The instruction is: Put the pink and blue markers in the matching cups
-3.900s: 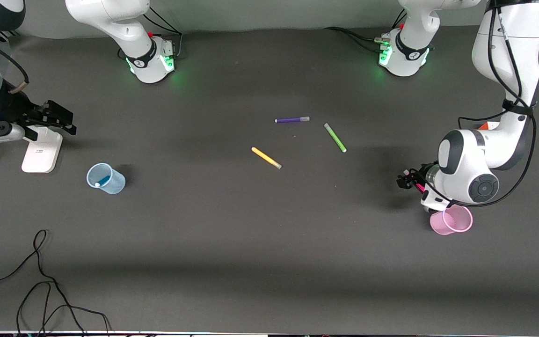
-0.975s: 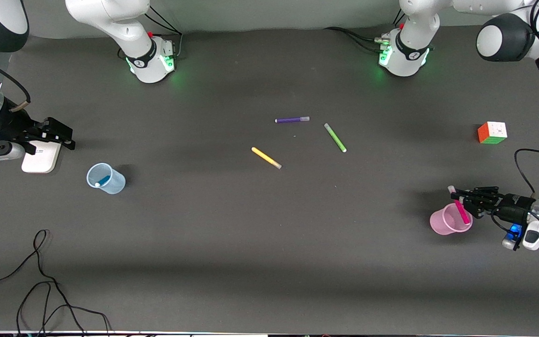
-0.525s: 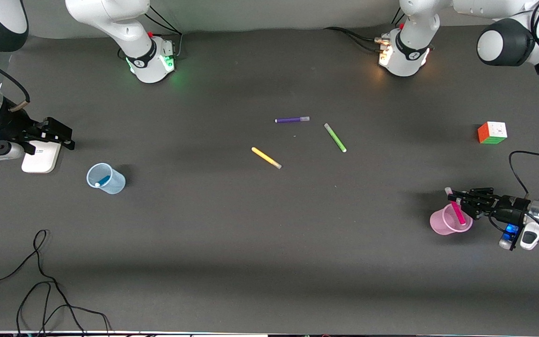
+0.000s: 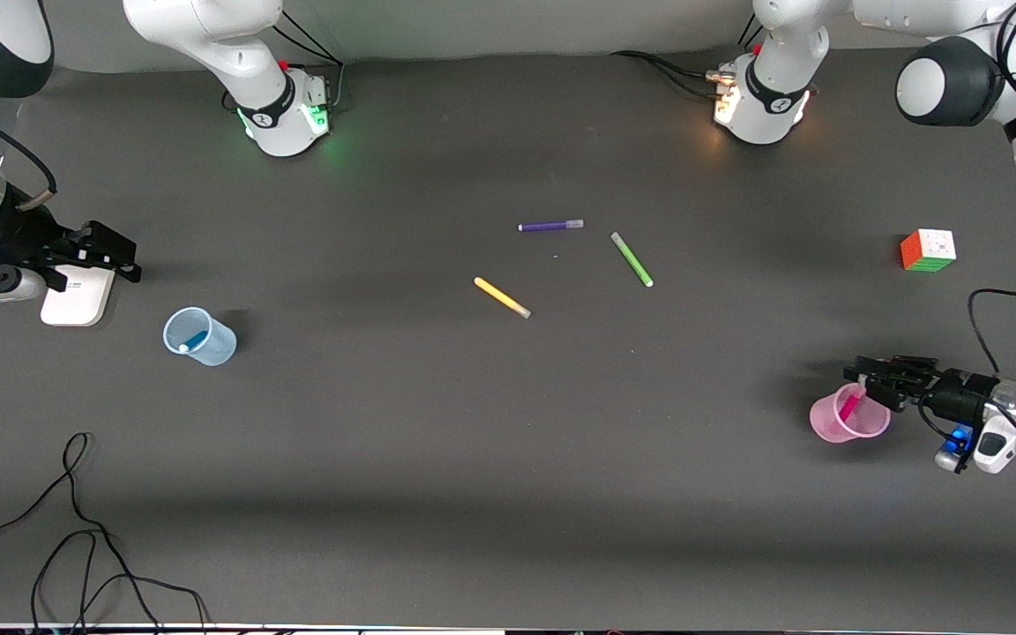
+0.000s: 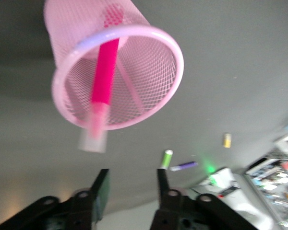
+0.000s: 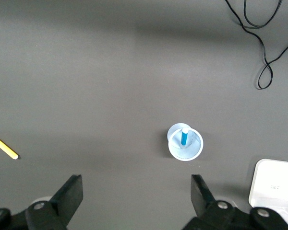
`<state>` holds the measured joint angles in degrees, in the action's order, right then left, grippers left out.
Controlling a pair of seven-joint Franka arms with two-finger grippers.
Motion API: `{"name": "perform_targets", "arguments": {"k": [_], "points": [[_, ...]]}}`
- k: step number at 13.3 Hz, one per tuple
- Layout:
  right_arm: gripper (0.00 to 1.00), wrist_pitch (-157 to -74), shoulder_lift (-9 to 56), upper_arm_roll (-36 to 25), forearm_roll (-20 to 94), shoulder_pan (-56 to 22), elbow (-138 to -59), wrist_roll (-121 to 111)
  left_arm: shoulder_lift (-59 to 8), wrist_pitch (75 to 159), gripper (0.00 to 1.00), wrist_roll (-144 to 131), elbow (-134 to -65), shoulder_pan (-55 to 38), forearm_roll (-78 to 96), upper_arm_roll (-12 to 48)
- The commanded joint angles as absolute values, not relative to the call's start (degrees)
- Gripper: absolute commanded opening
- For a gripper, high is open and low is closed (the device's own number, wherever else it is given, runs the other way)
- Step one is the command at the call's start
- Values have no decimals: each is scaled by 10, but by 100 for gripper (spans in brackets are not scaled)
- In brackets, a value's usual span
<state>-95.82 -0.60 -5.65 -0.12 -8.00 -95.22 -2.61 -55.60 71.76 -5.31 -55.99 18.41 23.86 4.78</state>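
The pink cup (image 4: 825, 425) stands at the left arm's end of the table, with the pink marker (image 4: 850, 407) inside it, leaning on the rim. My left gripper (image 4: 865, 372) is open and empty just above that rim. In the left wrist view the cup (image 5: 175, 62) looks meshed, the marker (image 5: 104, 72) pokes out of it, and nothing lies between my left fingers (image 5: 132, 184). The pale blue cup (image 4: 212, 348) holds the blue marker (image 4: 191, 340) at the right arm's end. My right gripper (image 4: 130, 257) waits open; it shows over the blue cup (image 6: 195, 150) and marker (image 6: 184, 137) in the right wrist view (image 6: 137, 191).
A purple pen (image 4: 550, 226), a green pen (image 4: 631, 259) and a yellow pen (image 4: 501, 297) lie mid-table. A colour cube (image 4: 927, 250) sits near the left arm. A white box (image 4: 78, 300) lies under the right gripper. A black cable (image 4: 76, 529) trails near the front edge.
My left gripper lowered the pink marker into the pink cup and opened; the marker now rests in the cup, tilted the other way. The right arm has not moved.
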Motion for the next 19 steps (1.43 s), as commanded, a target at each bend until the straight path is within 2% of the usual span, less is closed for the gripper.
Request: {"name": "perform_targets", "arguments": {"k": [1, 4, 7, 9, 12, 13, 15, 19], "points": [[100, -951, 3, -56, -7, -82, -937, -14, -527, 712, 100, 2, -523, 161, 149, 45], [100, -951, 2, -56, -7, -82, -937, -14, -473, 719, 100, 54, -519, 115, 20, 41], [100, -951, 2, -56, -8, -81, -937, -13, -404, 728, 100, 46, -538, 81, -36, 41], [100, -951, 2, -56, -7, -81, -937, -13, -326, 762, 100, 33, -627, 61, -50, 40], [100, -948, 3, -56, -7, -81, -938, -14, -119, 893, 100, -20, -903, 27, -60, 41], [100, -948, 2, -58, -8, -80, -937, -14, -59, 927, 100, -26, -969, 16, -70, 41], [100, -947, 2, -68, -6, -81, -938, -14, 12, 936, 100, -40, -1025, 16, -73, 43], [100, -947, 3, -68, -6, -83, -938, -14, 40, 936, 100, -33, -1028, 17, -66, 43]]}}
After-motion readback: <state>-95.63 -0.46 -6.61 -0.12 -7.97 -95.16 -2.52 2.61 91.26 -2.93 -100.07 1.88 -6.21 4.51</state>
